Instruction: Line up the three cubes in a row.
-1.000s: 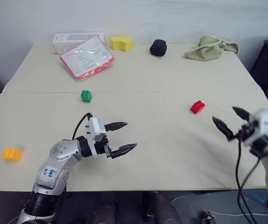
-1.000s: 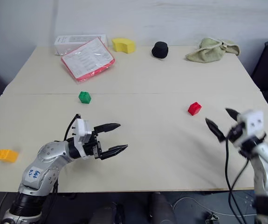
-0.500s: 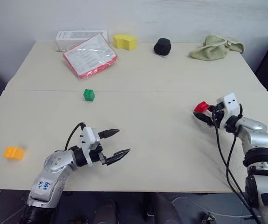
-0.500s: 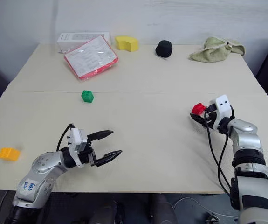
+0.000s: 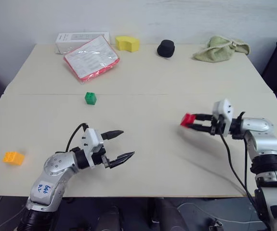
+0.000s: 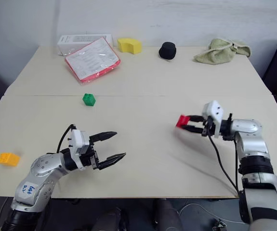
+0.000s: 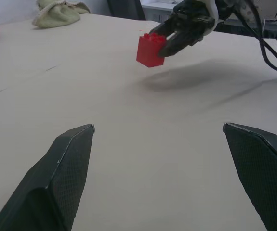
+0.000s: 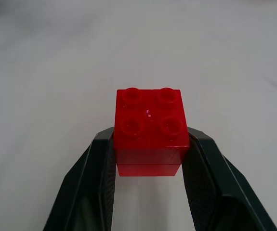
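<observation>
The red cube (image 5: 187, 119) hangs a little above the table, pinched between the fingers of my right gripper (image 5: 192, 122), which points left over the right half of the table. Its studs face the right wrist camera (image 8: 151, 126), and the left wrist view shows it held off the surface (image 7: 150, 49). The green cube (image 5: 90, 98) sits at centre left, just in front of the table seam. Near the left front edge lies the orange-yellow cube (image 5: 13, 158). My left gripper (image 5: 122, 144) hovers open near the front edge, right of that cube, with nothing between its fingers.
Along the far edge stand a white box (image 5: 80, 41), a red-edged plastic packet (image 5: 91, 58), a yellow wedge block (image 5: 127, 43), a black round object (image 5: 165, 48) and a crumpled green cloth (image 5: 220, 48). A seam (image 5: 138, 94) crosses the table.
My right gripper swung in from the right edge, shut on the red cube and carried it left, off the table. The left gripper stayed about where it was.
</observation>
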Controlling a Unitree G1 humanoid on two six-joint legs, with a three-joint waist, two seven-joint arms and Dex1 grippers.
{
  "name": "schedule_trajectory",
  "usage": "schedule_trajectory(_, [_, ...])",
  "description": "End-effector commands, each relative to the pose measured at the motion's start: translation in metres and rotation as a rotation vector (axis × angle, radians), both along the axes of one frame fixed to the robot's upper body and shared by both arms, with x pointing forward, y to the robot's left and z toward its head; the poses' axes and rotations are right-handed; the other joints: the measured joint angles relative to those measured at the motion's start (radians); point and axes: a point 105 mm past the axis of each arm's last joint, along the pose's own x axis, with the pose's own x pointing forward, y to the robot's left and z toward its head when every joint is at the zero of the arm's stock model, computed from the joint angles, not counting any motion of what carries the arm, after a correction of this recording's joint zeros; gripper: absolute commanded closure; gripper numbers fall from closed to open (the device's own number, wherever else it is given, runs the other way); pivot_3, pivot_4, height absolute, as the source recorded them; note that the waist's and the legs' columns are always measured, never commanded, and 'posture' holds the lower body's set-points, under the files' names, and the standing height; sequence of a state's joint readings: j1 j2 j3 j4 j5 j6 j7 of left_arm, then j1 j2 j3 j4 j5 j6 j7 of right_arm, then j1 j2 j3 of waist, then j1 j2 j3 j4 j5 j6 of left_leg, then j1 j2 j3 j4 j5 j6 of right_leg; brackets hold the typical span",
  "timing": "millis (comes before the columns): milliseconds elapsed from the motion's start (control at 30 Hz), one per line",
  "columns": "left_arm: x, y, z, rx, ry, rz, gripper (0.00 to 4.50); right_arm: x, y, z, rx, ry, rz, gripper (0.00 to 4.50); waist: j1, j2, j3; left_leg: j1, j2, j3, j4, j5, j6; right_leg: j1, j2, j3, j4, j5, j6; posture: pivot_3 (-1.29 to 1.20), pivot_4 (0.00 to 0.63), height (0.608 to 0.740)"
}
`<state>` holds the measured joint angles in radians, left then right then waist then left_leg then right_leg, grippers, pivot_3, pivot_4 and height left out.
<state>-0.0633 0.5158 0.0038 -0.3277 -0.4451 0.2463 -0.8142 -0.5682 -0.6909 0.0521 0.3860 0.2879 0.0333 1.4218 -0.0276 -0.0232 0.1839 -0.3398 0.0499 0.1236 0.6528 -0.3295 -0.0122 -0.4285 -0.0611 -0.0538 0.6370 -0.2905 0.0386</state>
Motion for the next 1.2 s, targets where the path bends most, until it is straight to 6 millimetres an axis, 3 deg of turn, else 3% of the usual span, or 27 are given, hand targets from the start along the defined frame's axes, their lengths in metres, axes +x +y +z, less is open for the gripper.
schedule_trajectory(33, [0.000,0.005,0.003,0.010,-0.026,0.002,0.00,-0.028,0.020,-0.005,-0.072,0.076,0.187,3.05,0.001,0.000,0.000,0.000,0.000,0.000,0.000,0.000,0.000,0.000,0.000,0.000,0.000,0.000,0.000,0.00,0.150,0.740])
schedule_trajectory(267, [0.001,0.006,0.004,0.016,-0.033,0.009,0.00,-0.024,0.025,-0.035,-0.089,0.064,0.189,3.05,0.000,0.000,0.000,0.000,-0.001,0.000,0.000,-0.001,0.001,0.000,-0.001,-0.001,0.000,0.000,0.000,0.00,0.150,0.740])
schedule_trajectory(500, [-0.002,0.011,0.001,0.020,-0.028,0.043,0.00,-0.021,0.026,-0.032,-0.055,0.051,0.164,3.05,-0.001,0.000,0.000,0.001,-0.001,0.000,0.001,-0.001,0.001,0.001,-0.001,-0.001,0.000,0.000,0.000,0.00,0.150,0.740])
schedule_trajectory(633, [-0.002,0.016,-0.001,0.024,-0.028,0.068,0.00,-0.024,0.028,-0.021,-0.015,0.028,0.164,1.69,0.000,0.000,0.000,0.001,-0.001,0.000,0.001,-0.001,0.001,0.000,-0.001,-0.001,0.000,0.000,0.000,0.00,0.150,0.740])
schedule_trajectory(800, [0.000,0.052,-0.012,0.041,-0.002,0.228,0.00,-0.033,0.004,-0.004,-0.018,-0.005,0.106,0.03,0.001,0.000,0.000,0.000,-0.001,-0.001,0.000,-0.002,0.001,0.000,-0.001,-0.001,-0.001,0.000,-0.001,0.00,0.150,0.740])
schedule_trajectory(900, [-0.007,0.098,-0.023,0.044,0.019,0.452,0.00,-0.030,-0.016,0.009,0.102,-0.083,-0.056,0.03,0.000,0.000,0.000,0.000,0.000,-0.001,0.000,-0.004,0.006,0.000,-0.001,-0.001,-0.001,0.000,-0.001,0.00,0.150,0.740])
schedule_trajectory(1033, [-0.025,0.140,-0.029,0.037,0.017,0.669,0.00,-0.035,-0.033,0.027,0.344,-0.200,-0.191,0.03,0.000,-0.001,0.000,0.001,0.000,-0.001,-0.001,-0.005,0.006,0.000,-0.001,-0.001,-0.001,0.000,-0.001,0.00,0.150,0.740])
schedule_trajectory(1100, [-0.039,0.164,-0.034,0.026,0.013,0.812,0.00,-0.038,-0.046,0.025,0.375,-0.281,-0.295,0.03,0.001,-0.001,0.000,0.001,0.000,-0.001,-0.001,-0.005,0.006,0.001,-0.001,-0.001,-0.002,0.000,-0.001,0.00,0.150,0.740])
schedule_trajectory(1200, [-0.054,0.186,-0.038,-0.030,0.000,0.997,0.00,-0.047,-0.048,0.020,0.449,-0.255,-0.309,0.03,0.002,-0.001,0.000,0.001,-0.001,-0.001,-0.002,-0.006,0.007,0.001,-0.001,-0.001,-0.003,0.000,-0.001,0.00,0.150,0.740])
